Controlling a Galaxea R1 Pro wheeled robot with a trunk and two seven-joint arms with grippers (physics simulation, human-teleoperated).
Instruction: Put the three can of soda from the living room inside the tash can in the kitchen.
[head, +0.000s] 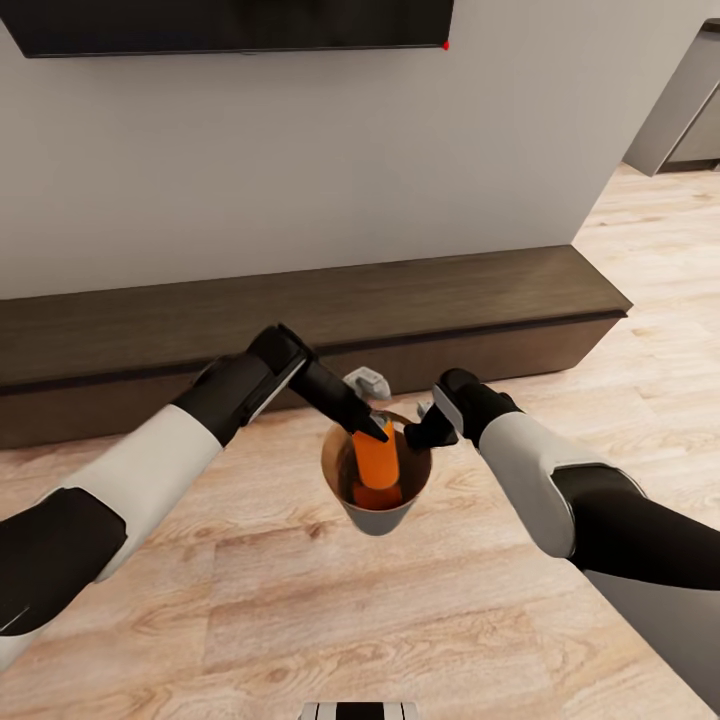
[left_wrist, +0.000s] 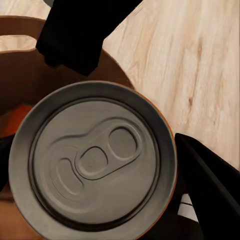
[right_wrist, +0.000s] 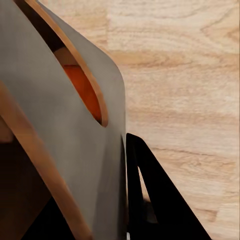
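Note:
The grey trash can (head: 392, 521), brown-copper inside, hangs just above the light wood floor in front of the low cabinet. My right gripper (head: 424, 432) is shut on its rim; its black finger (right_wrist: 155, 200) lies against the grey wall (right_wrist: 65, 145). My left gripper (head: 371, 425) is shut on an upright orange soda can (head: 376, 462) that sits down inside the bin. The can's grey pull-tab top (left_wrist: 95, 160) sits between my left fingers (left_wrist: 210, 195). An orange patch (left_wrist: 14, 120) shows deeper in the bin beside it. The blue can is out of view.
The long low dark-brown cabinet (head: 300, 310) runs along the white wall just behind the bin, under a black wall screen (head: 230, 25). Light wood floor (head: 380, 620) stretches in front and to the right. Grey cabinetry (head: 690, 100) stands at the far right.

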